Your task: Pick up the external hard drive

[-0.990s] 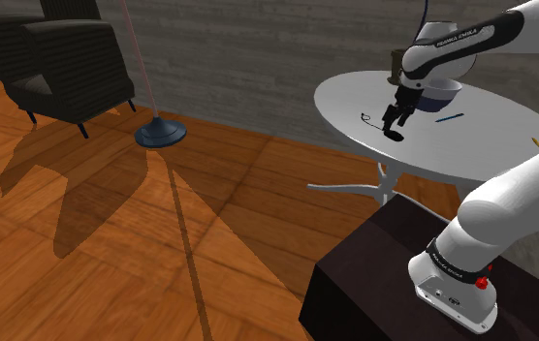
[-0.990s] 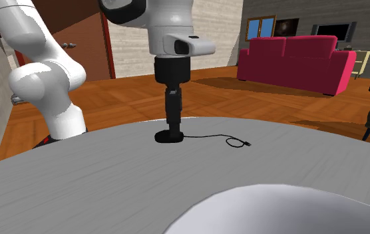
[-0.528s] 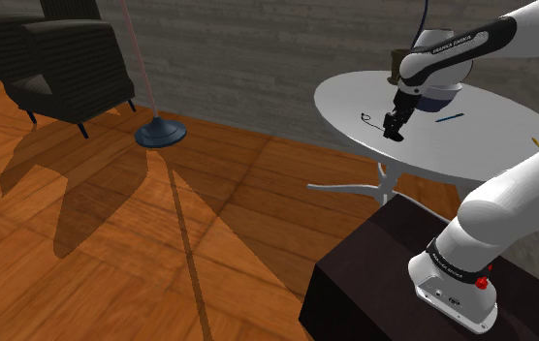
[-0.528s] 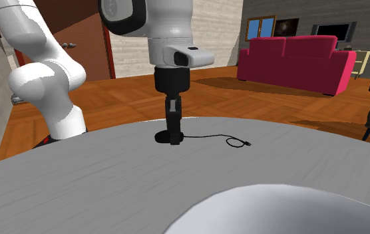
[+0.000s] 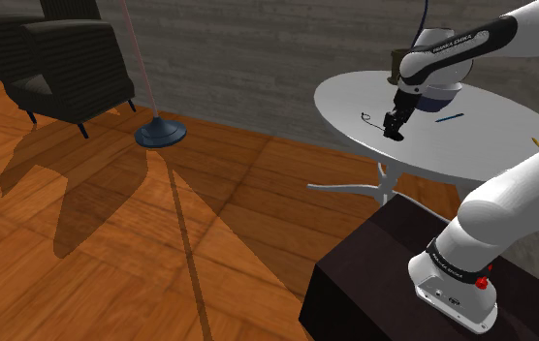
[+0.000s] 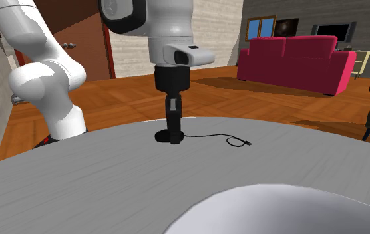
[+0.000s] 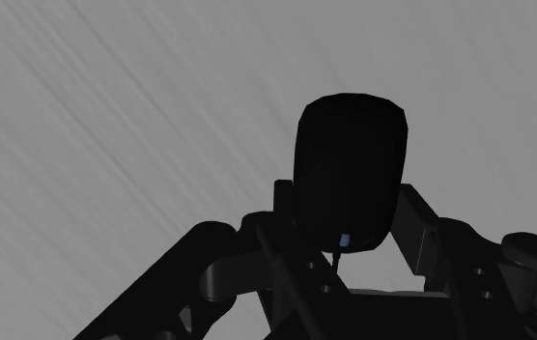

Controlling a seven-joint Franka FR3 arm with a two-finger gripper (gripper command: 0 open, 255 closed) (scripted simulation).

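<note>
A black external hard drive (image 7: 351,169) lies flat on a round grey table (image 6: 97,179), near the table's edge, with its thin cable (image 6: 225,139) trailing across the tabletop. The black gripper (image 6: 172,135) stands upright over it, fingers (image 7: 419,220) pressed to the drive's two sides and seemingly clasping it. A slow, straight lift off the table should keep it from slipping.

Hard drive (image 7: 349,174) smooth matt black — table (image 7: 112,116) grey with a streaked, brushed look — floor (image 5: 142,252) of polished wood planks, arm (image 6: 47,86) glossy white
</note>
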